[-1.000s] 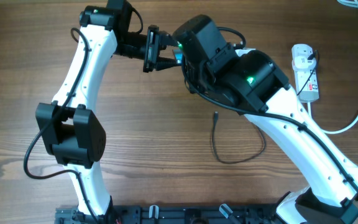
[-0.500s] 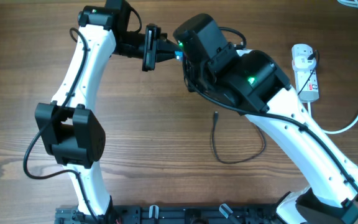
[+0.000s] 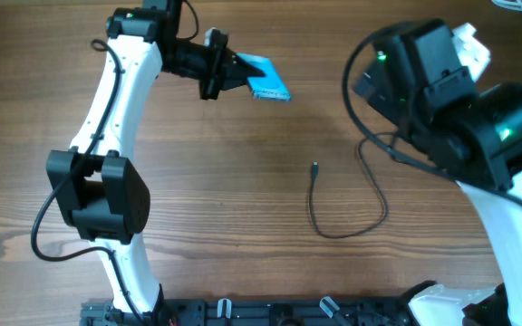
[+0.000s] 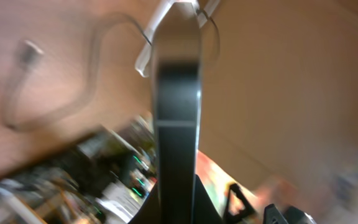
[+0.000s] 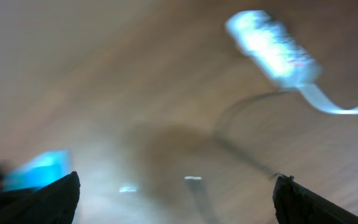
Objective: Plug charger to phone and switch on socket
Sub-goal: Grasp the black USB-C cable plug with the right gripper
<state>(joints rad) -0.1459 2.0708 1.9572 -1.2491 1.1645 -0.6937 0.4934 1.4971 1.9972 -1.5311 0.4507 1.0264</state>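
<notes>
Charger (image 3: 314, 167): tip lies free mid table (image 3: 198, 208), cable curls off toward R. Further back, L tool (image 3: 236, 72) clamped on phone (image 3: 272, 84), blue screen facing up. R tool (image 5: 176, 186): fingers wide apart, nothing btwn; wrist view blurred. Socket (image 5: 272, 48) far R w/ white cord (image 5: 344, 106), clear of both tools.

place: robotics lab bench, pretty sure | tell 1: white-and-black left arm (image 3: 113, 100) and right arm (image 3: 506, 217) rising from a black rail (image 3: 243, 312) at the edge of a wood-grain table (image 3: 225, 181) | tell 2: socket (image 5: 272, 53) strip lying right on the tabletop | tell 3: blurry gear (image 4: 104, 180) with little green lights past the table, left wrist view
</notes>
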